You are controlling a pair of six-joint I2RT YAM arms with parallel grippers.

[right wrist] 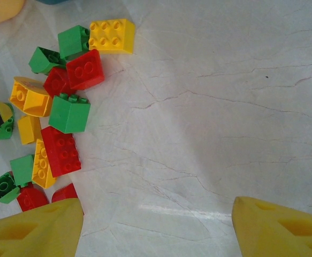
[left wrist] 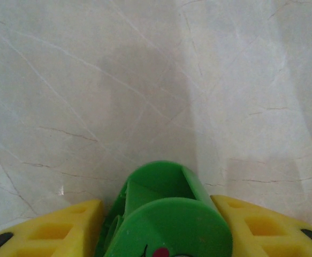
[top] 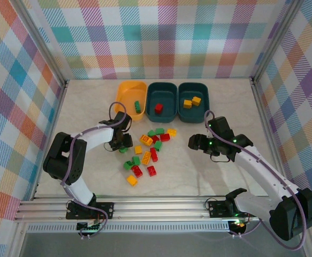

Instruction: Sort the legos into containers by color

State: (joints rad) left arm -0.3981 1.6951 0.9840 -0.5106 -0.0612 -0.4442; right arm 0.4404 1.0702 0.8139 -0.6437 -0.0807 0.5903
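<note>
The desk [top: 91, 107] is enclosed by walls on the left, far and right edges; bare surface lies to the left of the left arm and between the loose pile and the right arm. Three containers stand in a row against the far edge, sides touching or nearly so: an orange-yellow tub [top: 124, 91] holding one green brick [top: 137, 106], a middle teal tub [top: 166, 93] holding one red brick [top: 158, 108], and a right teal tub [top: 196, 113] holding two yellow bricks [top: 187, 103]. The remaining legos [top: 147, 152], red, green and yellow mixed, lie in a loose pile at desk centre, just in front of the tubs. The left gripper [top: 124, 145] sits at the pile's left edge, its fingers pinching a green lego [left wrist: 161, 209]. The right gripper [right wrist: 156, 230] is right of the pile over bare desk, its fingers spread with nothing between them.
</note>
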